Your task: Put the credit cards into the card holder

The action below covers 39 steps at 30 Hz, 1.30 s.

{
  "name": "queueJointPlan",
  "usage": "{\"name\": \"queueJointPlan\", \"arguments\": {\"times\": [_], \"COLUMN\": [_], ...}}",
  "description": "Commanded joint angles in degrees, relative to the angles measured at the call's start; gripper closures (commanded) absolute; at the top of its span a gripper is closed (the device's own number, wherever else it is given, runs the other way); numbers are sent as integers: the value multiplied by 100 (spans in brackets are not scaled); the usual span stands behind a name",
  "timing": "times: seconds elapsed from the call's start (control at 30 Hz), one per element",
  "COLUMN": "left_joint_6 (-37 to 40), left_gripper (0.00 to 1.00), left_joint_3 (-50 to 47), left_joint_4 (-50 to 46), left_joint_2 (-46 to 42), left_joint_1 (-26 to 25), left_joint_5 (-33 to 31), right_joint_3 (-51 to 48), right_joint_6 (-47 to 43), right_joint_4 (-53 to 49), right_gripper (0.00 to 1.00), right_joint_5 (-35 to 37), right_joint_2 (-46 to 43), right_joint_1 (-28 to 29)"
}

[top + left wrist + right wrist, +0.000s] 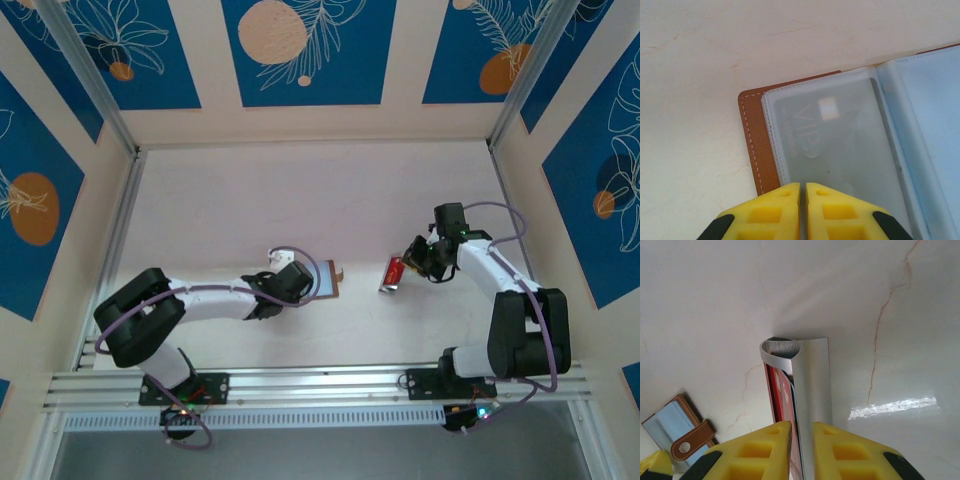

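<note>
The card holder [752, 135] lies open on the table, brown leather with clear sleeves. A grey credit card [825, 140] marked VIP sits inside the nearest sleeve. My left gripper [803, 187] is nearly shut, its tips over the holder's near edge; I cannot tell if it pinches a sleeve. From above, the left gripper [306, 282] meets the card holder [330, 282] mid-table. To the right, my right gripper [802, 427] is closing on two credit cards held on edge: a red card [781, 395] and a silvery card [815, 380] whose far end curls over it. The red card [393, 272] hangs just left of the right gripper [410, 264].
The holder's strap with its snap button [686, 446] points toward the right gripper. A short stretch of pale table [362, 285] separates the holder from the held cards. Panel walls [310, 120] enclose the table, and an aluminium rail [320, 385] runs along its near edge.
</note>
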Motion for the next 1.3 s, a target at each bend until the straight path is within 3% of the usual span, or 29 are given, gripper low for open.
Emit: {"name": "queueJointPlan", "arguments": {"times": [0.0,0.47,0.67,1.27], "left_joint_6": [-39,-48,-57,-57], "left_gripper": [90,90,90,91], "left_joint_3": [-232,-214,-214,-193], "left_joint_4": [-352,-351,-364,-367], "left_joint_2": [123,162,168,186], "left_joint_1": [32,36,49,49], "left_joint_5": [160,164,168,165], "right_joint_3": [-55,42,243,605], "right_joint_6": [-23,-111,-121,-111], "right_joint_4": [17,-84,-449,-1025], "right_gripper": [82,93,96,96], "right_joint_5": [-161,-215,136,910], "right_joint_2": [52,-36,-137,-287], "right_joint_1": [-30,53,263,736]}}
